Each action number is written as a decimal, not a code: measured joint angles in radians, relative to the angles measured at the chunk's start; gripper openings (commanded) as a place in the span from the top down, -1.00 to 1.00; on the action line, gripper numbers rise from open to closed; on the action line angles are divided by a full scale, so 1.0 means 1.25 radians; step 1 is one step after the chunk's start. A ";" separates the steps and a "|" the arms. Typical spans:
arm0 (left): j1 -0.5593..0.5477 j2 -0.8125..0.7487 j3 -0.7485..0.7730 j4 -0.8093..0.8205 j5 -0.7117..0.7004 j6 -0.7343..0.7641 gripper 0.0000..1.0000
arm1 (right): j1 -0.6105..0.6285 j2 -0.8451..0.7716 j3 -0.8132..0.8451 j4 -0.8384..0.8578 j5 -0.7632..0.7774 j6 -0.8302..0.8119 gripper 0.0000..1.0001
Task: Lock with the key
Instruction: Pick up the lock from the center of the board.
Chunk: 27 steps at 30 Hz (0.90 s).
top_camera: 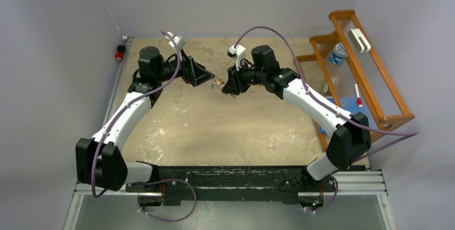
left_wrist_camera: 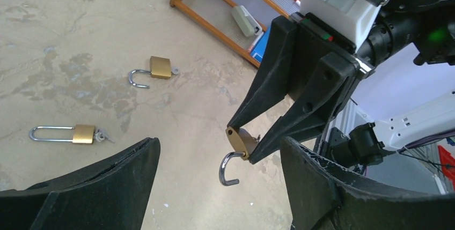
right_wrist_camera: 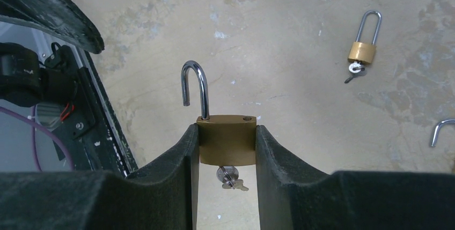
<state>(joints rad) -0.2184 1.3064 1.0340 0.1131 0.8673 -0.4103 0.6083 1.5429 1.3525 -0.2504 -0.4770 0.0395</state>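
- Right wrist view: the right pincer [right_wrist_camera: 226, 129] squeezes a gold padlock [right_wrist_camera: 225, 147] by its sides, up above the table [right_wrist_camera: 300, 53].
- Its hoop [right_wrist_camera: 196, 82] stands open; a key [right_wrist_camera: 229, 178] sticks out below.
- The left pincer [left_wrist_camera: 219, 147] is wide apart, holding nothing.

Both arms wear the same livery: the left arm [top_camera: 126, 115] and the right arm [top_camera: 316, 104] have glossy white shells along their links, with chunky matt black housings at the joints. A thin purple cable [top_camera: 268, 29] runs from each wrist along the arm. The left gripper [top_camera: 208, 80] and the right gripper [right_wrist_camera: 225, 139] are black and wedge-shaped, each with two tapering fingers of rough, slightly scuffed plastic. A white camera block [left_wrist_camera: 338, 13] is fixed on the right wrist, a small green light [left_wrist_camera: 437, 36] glows on the black joint behind it, and both bases are bolted to a black rail [top_camera: 230, 179]
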 measured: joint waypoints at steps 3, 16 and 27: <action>-0.002 0.010 0.000 0.011 0.016 -0.008 -0.55 | 0.000 0.008 0.002 -0.006 -0.011 -0.006 0.86; -0.032 0.067 0.000 0.003 0.052 -0.020 -0.16 | 0.000 0.006 0.004 -0.005 -0.004 -0.011 0.85; -0.051 0.070 0.000 -0.028 0.072 -0.010 -0.04 | 0.000 -0.016 0.004 0.034 0.045 -0.005 0.83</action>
<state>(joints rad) -0.2817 1.3941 1.0344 0.0784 0.9573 -0.4232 0.6083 1.5230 1.3575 -0.2073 -0.4213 0.0334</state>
